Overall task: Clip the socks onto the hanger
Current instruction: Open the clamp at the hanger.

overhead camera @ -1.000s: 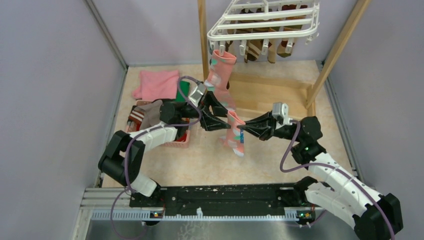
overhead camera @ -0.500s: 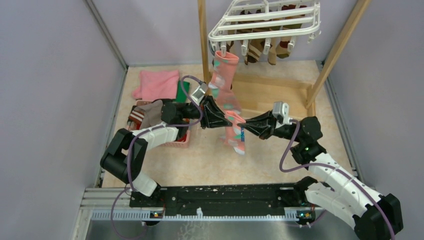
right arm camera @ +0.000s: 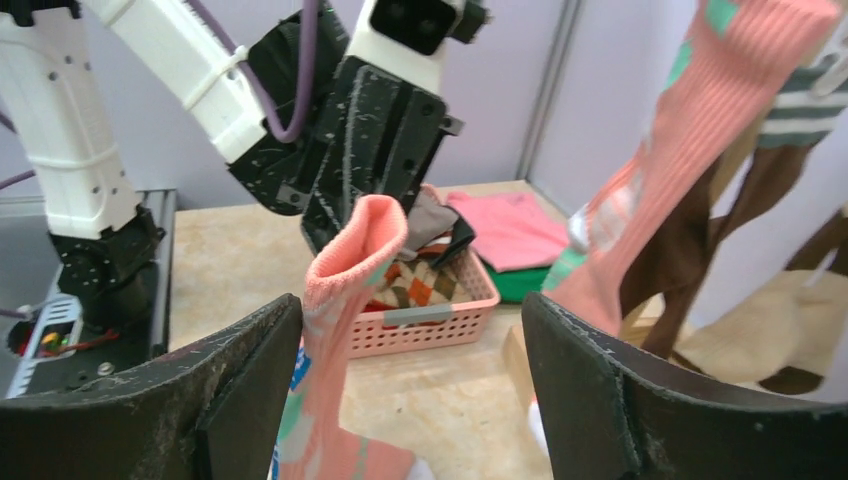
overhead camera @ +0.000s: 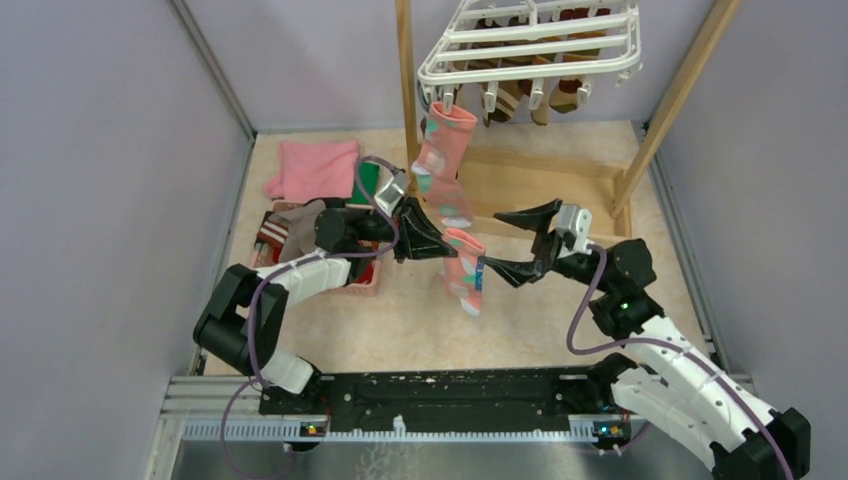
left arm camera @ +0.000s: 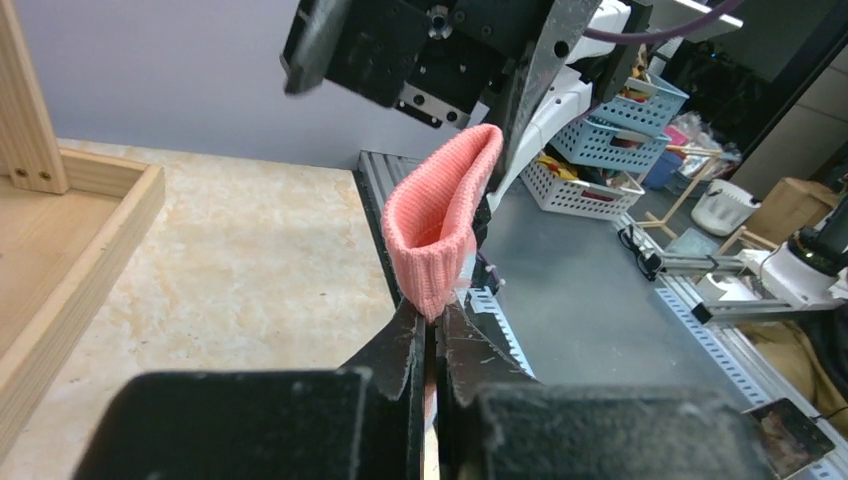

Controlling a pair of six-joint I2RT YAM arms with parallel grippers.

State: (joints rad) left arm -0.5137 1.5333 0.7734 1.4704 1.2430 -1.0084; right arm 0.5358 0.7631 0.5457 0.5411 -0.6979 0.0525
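Observation:
The white hanger (overhead camera: 530, 45) hangs at the top with brown and striped socks (overhead camera: 520, 100) clipped beneath it. One pink sock with teal patches (overhead camera: 445, 160) dangles from a clip at its left corner. A second pink sock (overhead camera: 465, 270) hangs in mid-air, pinched at its cuff (left arm camera: 440, 230) by my left gripper (overhead camera: 443, 245), which is shut on it (left arm camera: 433, 320). My right gripper (overhead camera: 512, 243) stands wide open just right of that sock. In the right wrist view the sock (right arm camera: 345, 300) lies against the left finger (right arm camera: 240, 370), and the other finger (right arm camera: 600, 370) is well apart.
A pink basket (overhead camera: 345, 285) holding more socks sits at the left. Behind it lie a folded pink cloth (overhead camera: 315, 168) and a green cloth (overhead camera: 367, 180). A wooden post frame (overhead camera: 405, 80) carries the hanger, its base board (overhead camera: 540, 165) behind the grippers. Grey walls close both sides.
My right gripper has opened and let go of the pink sock. My left gripper has closed on the sock's cuff, which now hangs from it alone.

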